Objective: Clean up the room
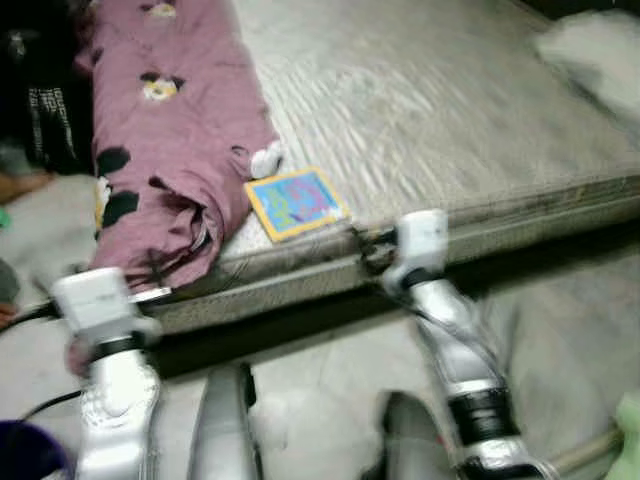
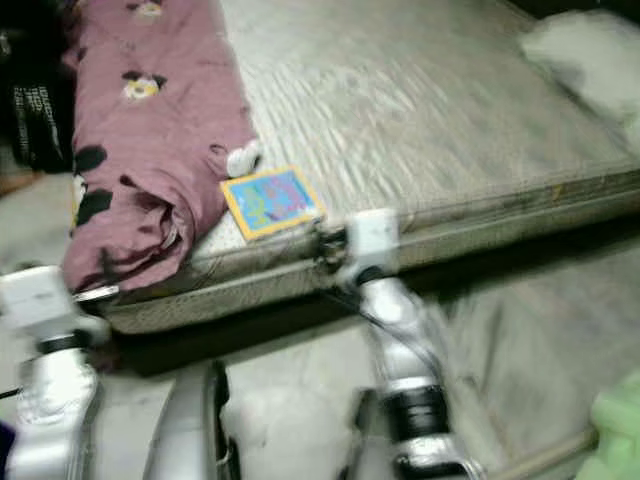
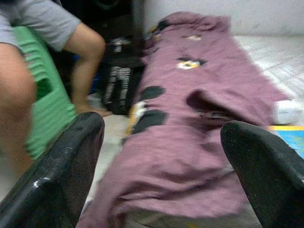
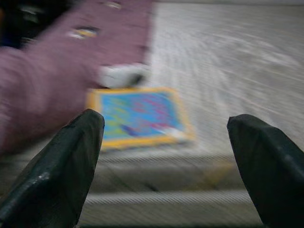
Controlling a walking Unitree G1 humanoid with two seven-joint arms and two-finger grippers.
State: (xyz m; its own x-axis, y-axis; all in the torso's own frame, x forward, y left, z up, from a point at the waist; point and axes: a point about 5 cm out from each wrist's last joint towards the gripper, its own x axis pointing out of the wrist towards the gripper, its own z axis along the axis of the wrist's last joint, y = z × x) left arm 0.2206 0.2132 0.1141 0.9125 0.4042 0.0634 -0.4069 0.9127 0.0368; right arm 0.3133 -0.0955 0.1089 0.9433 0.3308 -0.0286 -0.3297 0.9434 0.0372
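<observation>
A blue picture book with a yellow border lies flat near the front edge of the bare grey mattress. Beside the book, a mauve blanket with black and yellow patches lies bunched along the mattress's left side. A small white object rests between blanket and book. My right gripper is open at the mattress edge, just short of the book. My left gripper is open at the near end of the blanket. The views are blurred.
A white pillow lies at the mattress's far right. Left of the bed are a black bag, a green plastic stool and a person's bare legs. Something light green sits on the floor at the lower right.
</observation>
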